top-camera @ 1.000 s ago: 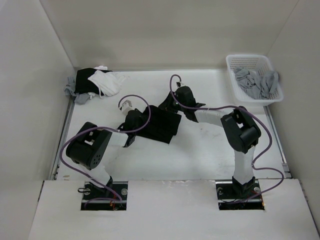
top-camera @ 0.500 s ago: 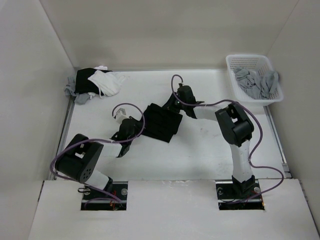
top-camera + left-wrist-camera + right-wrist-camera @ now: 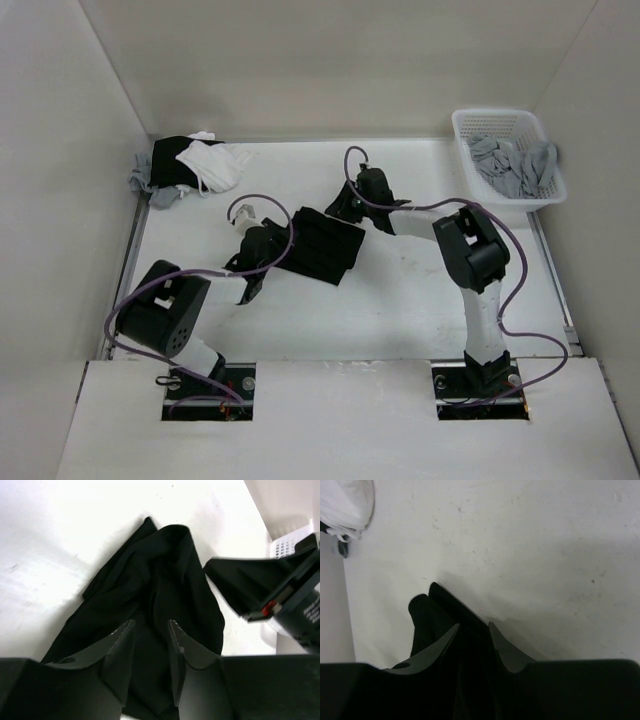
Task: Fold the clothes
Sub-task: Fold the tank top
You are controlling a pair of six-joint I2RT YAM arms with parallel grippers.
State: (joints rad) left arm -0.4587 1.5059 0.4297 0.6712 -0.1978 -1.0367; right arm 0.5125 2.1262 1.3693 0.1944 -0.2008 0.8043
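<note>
Since a second before, my left arm had drawn back off the black top (image 3: 325,245) and then eased in again to its left edge, while my right pincer (image 3: 347,208) had kept to the far right corner. The top lay bundled in a compact fold in the middle of the counter (image 3: 400,300), between my two pincers. To finish this fold well, I judged I should flatten the humped middle and square the edges, both sides moving together. My left pincer (image 3: 150,625) stood narrowly parted just above the cloth, gripping nothing I could see. My right pincer showed a similar narrow gap over the top's edge; whether it pinched cloth I could not tell.
</note>
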